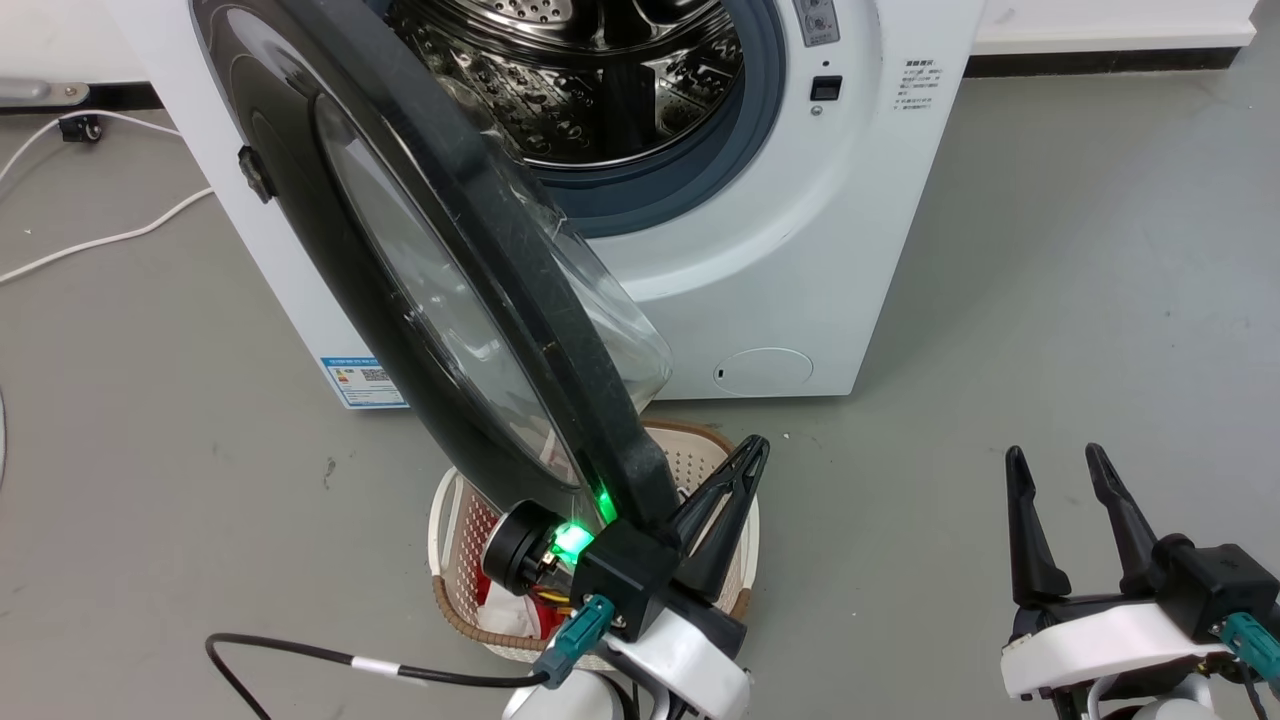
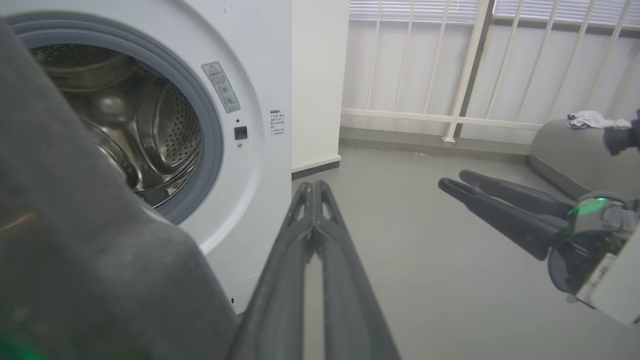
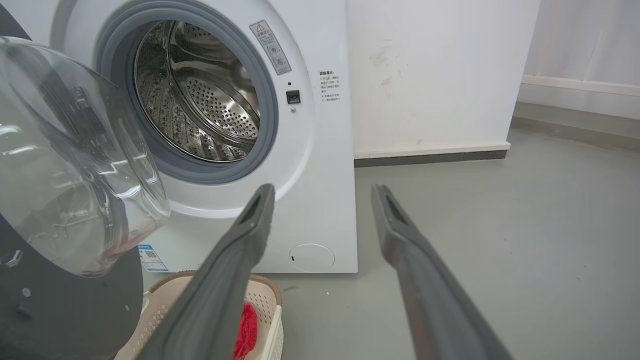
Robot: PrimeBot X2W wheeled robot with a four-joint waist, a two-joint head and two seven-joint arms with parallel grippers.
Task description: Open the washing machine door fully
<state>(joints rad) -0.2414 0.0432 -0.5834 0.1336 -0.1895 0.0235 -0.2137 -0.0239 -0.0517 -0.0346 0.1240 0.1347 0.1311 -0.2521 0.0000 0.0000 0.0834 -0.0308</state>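
Grey floor, white wall, skirting behind.

Head view: the washing machine [image 1: 800, 250] stands with its drum exposed. The washing machine door [image 1: 450, 270] is swung out partway, roughly square to the front, hinged at the view's left, glass bowl facing right. A laundry basket [image 1: 455, 560] sits on the floor under the door's free edge. Left gripper [image 1: 748, 455]: fingers pressed together, holding nothing, lying along the inner side of the door's rim; I cannot confirm contact. Right gripper [image 1: 1056, 460]: fingers well apart, empty, well clear of the door.

Left wrist view: the door's dark rim [image 2: 75, 225] is just beside the closed left gripper [image 2: 312, 187]. The right gripper [image 2: 454, 179] hangs off to the side.

Right wrist view: right gripper [image 3: 324, 190] spread wide on nothing, with the door's bowl [image 3: 75, 165] at left and the basket [image 3: 260, 295] below.

Step in hand, by my reading: push the door wider. Best done with the side of the shut fingers on the inner rim near the free edge, following the hinge's arc toward the view's left. Stay off the glass and mind the basket.

Writing: a warning sticker [image 3: 271, 47] with a triangle and a blue label [image 1: 362, 380] with a code square; print too small to read, no brand legible.
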